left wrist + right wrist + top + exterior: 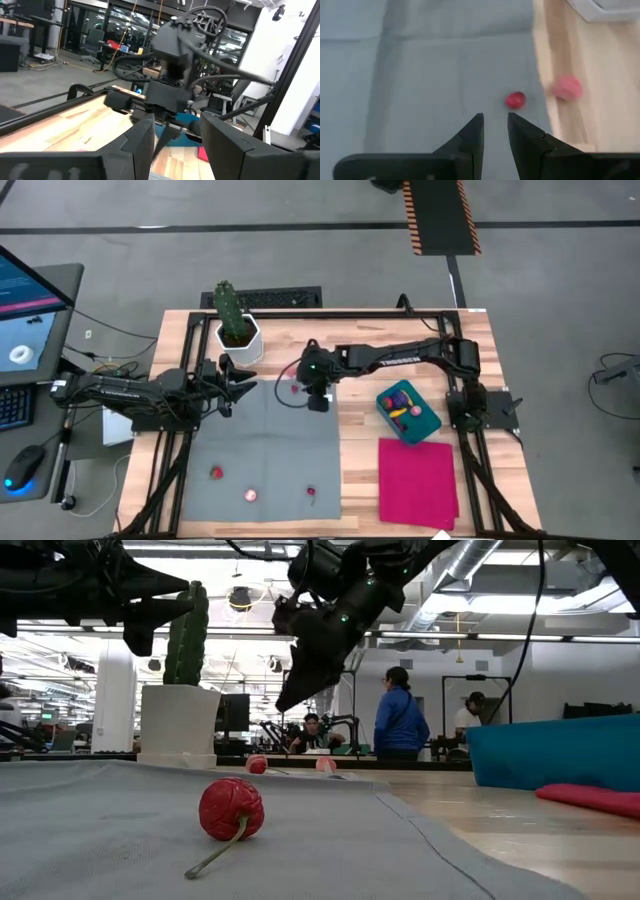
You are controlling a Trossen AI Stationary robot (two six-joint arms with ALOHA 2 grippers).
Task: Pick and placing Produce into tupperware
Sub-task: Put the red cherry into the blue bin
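Teal tupperware (409, 412) sits at three o'clock from the table's middle, already holding several pieces. Judging by the layout, the step in hand is reaching for more produce: the right gripper (316, 394) hangs above the grey cloth (265, 450), empty, its fingers parted by a narrow gap, with a red piece (515, 100) just ahead. It would need to descend and centre over it. At nine o'clock, the left gripper (240, 385) waits raised, part-open and empty.

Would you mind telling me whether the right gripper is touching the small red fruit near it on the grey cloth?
Apart. The right wrist view shows the right gripper open and empty, with bare grey cloth between its tips and the red fruit.
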